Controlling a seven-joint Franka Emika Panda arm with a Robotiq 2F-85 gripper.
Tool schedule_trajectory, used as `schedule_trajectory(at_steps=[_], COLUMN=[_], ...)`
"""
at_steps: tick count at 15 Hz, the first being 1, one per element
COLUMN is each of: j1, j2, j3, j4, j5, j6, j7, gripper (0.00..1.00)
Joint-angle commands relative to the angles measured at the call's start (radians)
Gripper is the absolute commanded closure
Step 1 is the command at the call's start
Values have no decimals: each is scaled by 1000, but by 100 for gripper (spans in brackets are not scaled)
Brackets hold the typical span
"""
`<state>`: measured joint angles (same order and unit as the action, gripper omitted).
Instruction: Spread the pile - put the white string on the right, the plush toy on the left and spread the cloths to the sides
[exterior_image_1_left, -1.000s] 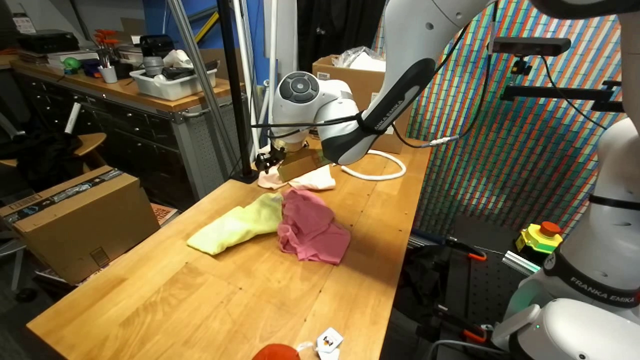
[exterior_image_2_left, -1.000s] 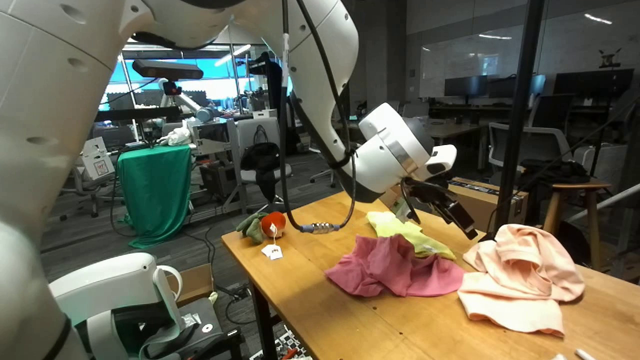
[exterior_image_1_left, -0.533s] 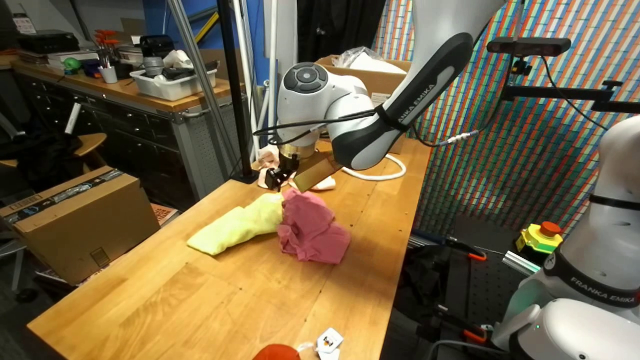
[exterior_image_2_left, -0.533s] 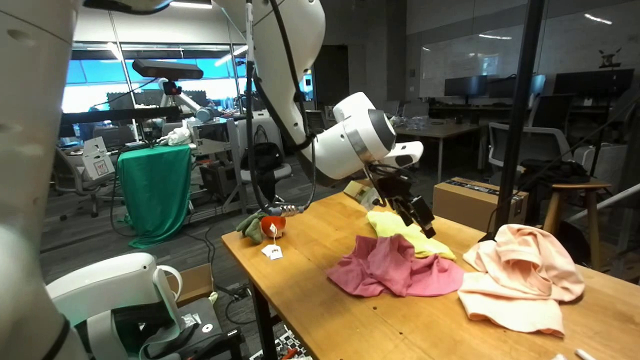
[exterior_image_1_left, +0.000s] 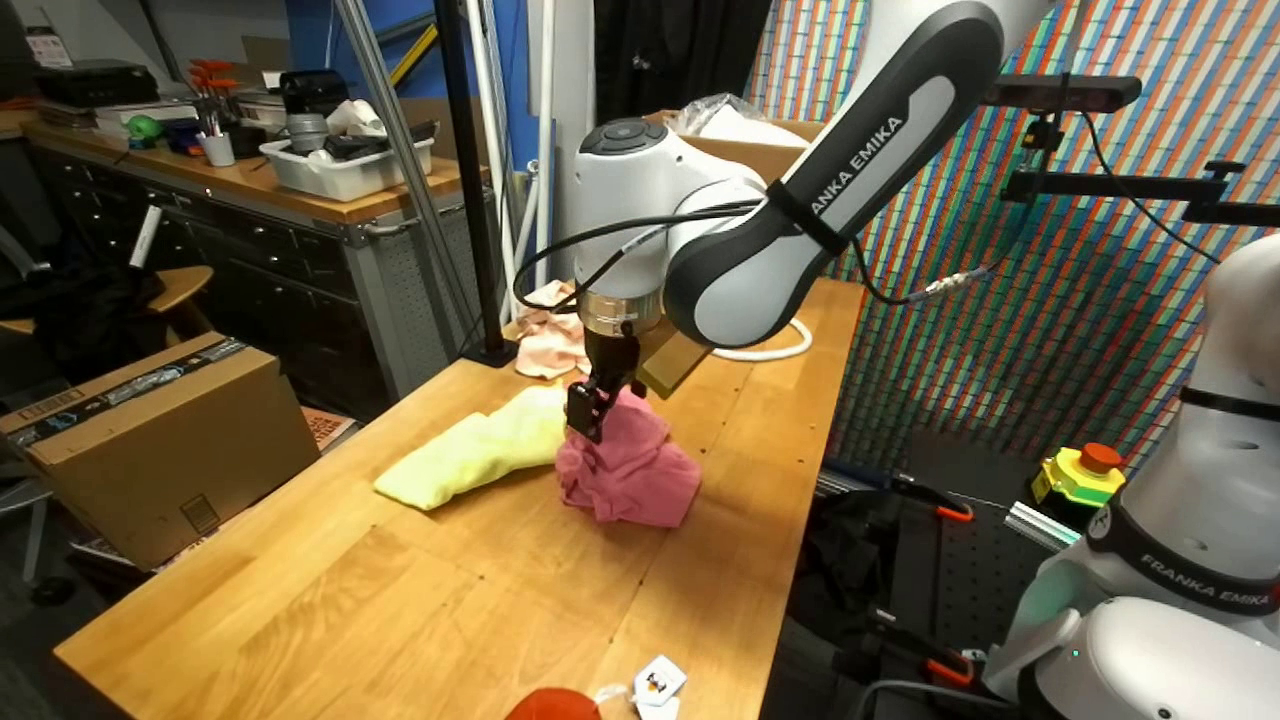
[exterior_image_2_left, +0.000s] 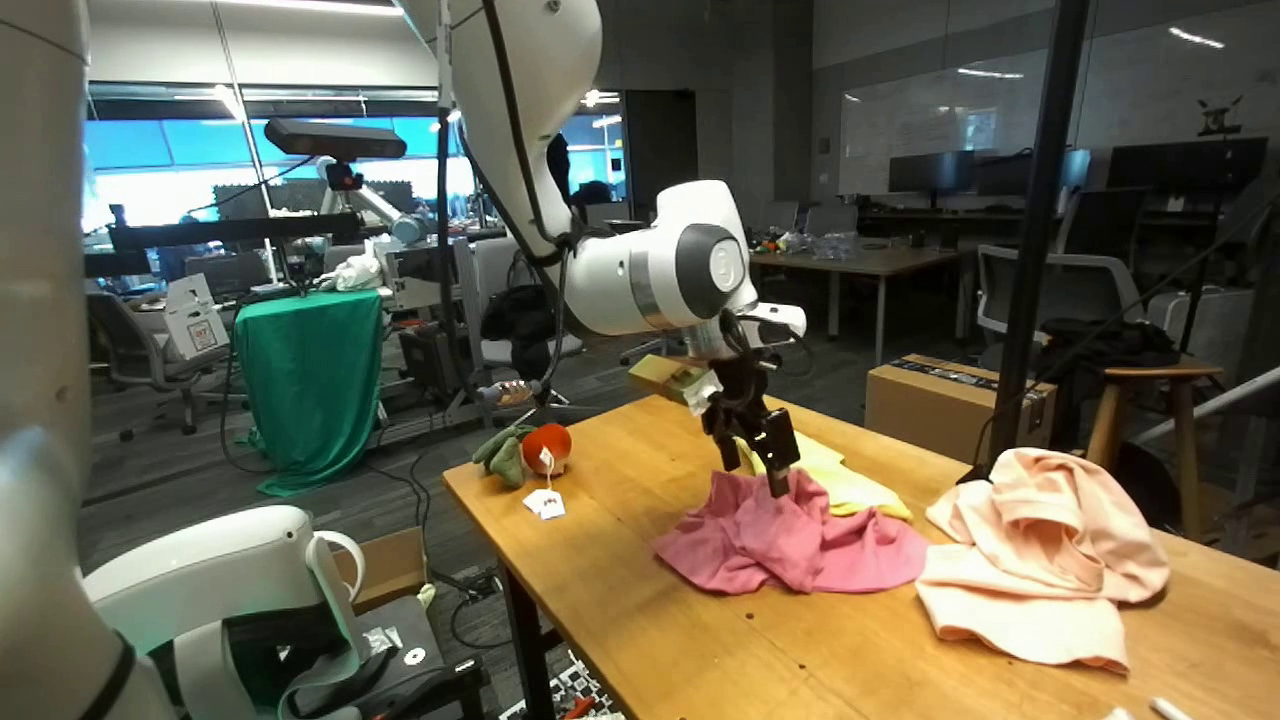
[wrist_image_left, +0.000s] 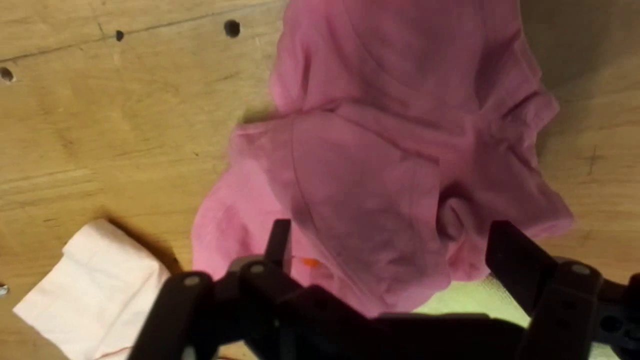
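In an exterior view, taking the pink cloth (exterior_image_1_left: 635, 470) as clock centre, can see nearest, between six and seven, part of the red plush toy (exterior_image_1_left: 553, 706) with white tags (exterior_image_1_left: 657, 684); next, seamed wood of the table (exterior_image_1_left: 330, 600) with dark holes (wrist_image_left: 231, 28). Can see the yellow cloth (exterior_image_1_left: 475, 455) at nine, touching the pink, and, over the pink, the gripper (wrist_image_left: 389, 229) with fingers (wrist_image_left: 520, 265) parted; cannot tell whether touching. Farther, can see the peach cloth (exterior_image_1_left: 552, 345) at eleven and the white string (exterior_image_1_left: 775, 356) between one and two, partly behind the arm (exterior_image_1_left: 860, 180). Past the table, can make out a cardboard box (exterior_image_1_left: 175, 450) at nine, a workbench (exterior_image_1_left: 240, 182) at ten, a striped backdrop (exterior_image_1_left: 1080, 290) at two. Farthest, in an exterior view on the same centre, can glimpse monitors (exterior_image_2_left: 1030, 172) at one, windows (exterior_image_2_left: 145, 155) at ten.
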<state>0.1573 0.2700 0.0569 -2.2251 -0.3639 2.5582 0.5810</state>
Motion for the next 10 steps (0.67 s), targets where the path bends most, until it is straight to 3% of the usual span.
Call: schedule_trajectory(at_steps=[1,5,10], j1=[-12,-21,-40], j2=[-53,-42,-13], j3=[8,4,9], j4=[-31,-17,-8], j5=[103,127,166], j6=[-73,-114,-81], j7=[-211,-358,-476], gripper=[0,0,0])
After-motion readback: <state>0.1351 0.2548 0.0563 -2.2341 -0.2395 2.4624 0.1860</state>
